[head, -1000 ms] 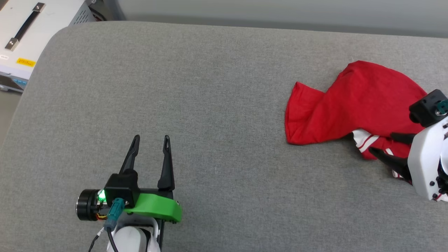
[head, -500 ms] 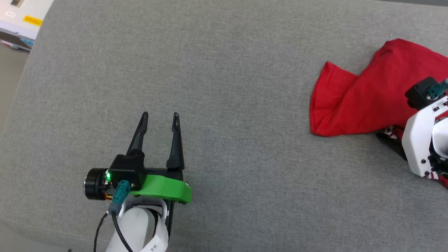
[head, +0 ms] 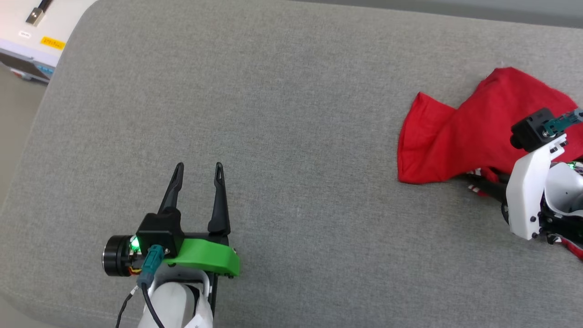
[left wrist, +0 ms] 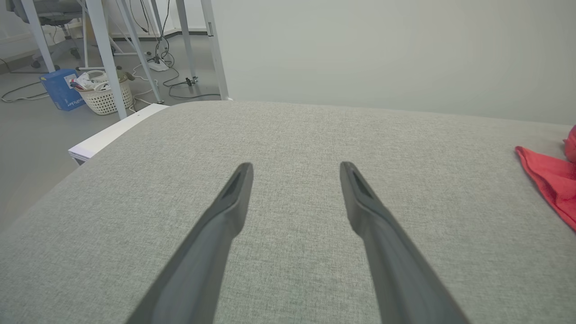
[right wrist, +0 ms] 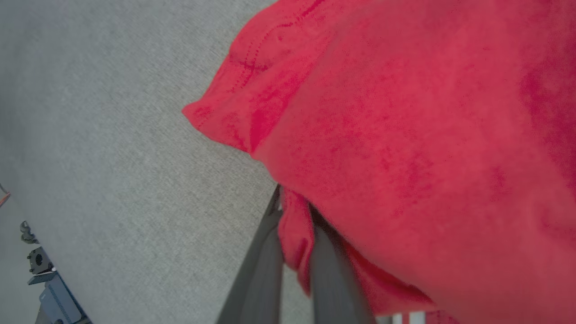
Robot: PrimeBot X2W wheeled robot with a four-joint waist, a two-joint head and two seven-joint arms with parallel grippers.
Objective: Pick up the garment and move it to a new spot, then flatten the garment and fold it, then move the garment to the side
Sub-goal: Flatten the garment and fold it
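We judge crumpled red soft-fabric T-shirt [head: 460, 136] light, limp, drapey; right jaws clenched on bunched fold at its edge; left jaws spread, empty; we favour gripping bunched edges.

One red garment [head: 460, 136] at the right gripper [right wrist: 293, 208], two grippers in all, the left gripper [head: 198, 168] well apart from it, two dark fingers [left wrist: 225, 216] on each, one grey padded top [head: 291, 114] beneath both, one white basket [left wrist: 104, 92] and one blue box [left wrist: 60, 87] far beyond the left gripper
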